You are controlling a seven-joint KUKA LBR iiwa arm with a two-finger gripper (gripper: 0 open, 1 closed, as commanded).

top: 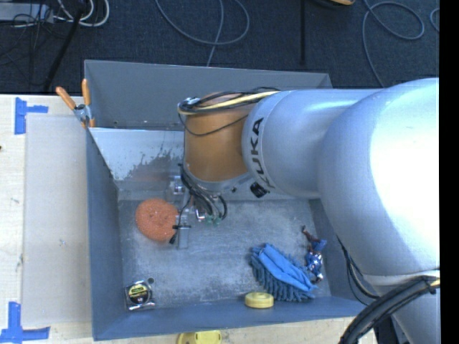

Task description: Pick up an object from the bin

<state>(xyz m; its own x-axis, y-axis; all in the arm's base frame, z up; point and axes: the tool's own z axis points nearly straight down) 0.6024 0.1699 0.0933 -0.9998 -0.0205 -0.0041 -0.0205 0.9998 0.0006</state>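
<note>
Where the grey bin [105,249] has its near-left corner: tape measure [138,294]. Farther back, left-centre: round orange disc [155,220]. At its right edge: tool [179,232], spread or pressed together cannot be told. Near right: yellow puck [259,300], blue cloth [282,271].

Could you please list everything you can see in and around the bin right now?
round disc: one, orange-red, left-middle of the bin floor
tape measure: one, dark with yellow, lower-left corner
flat round piece: one, yellow, by the lower wall
shaggy cloth: one, blue, lower right
small toy: one, dark blue and red, at the cloth's right; kind unclear
bin: one, grey
arm: one, silver with orange wrist cover, from the right
gripper: one, grey, at the disc's right edge
</note>
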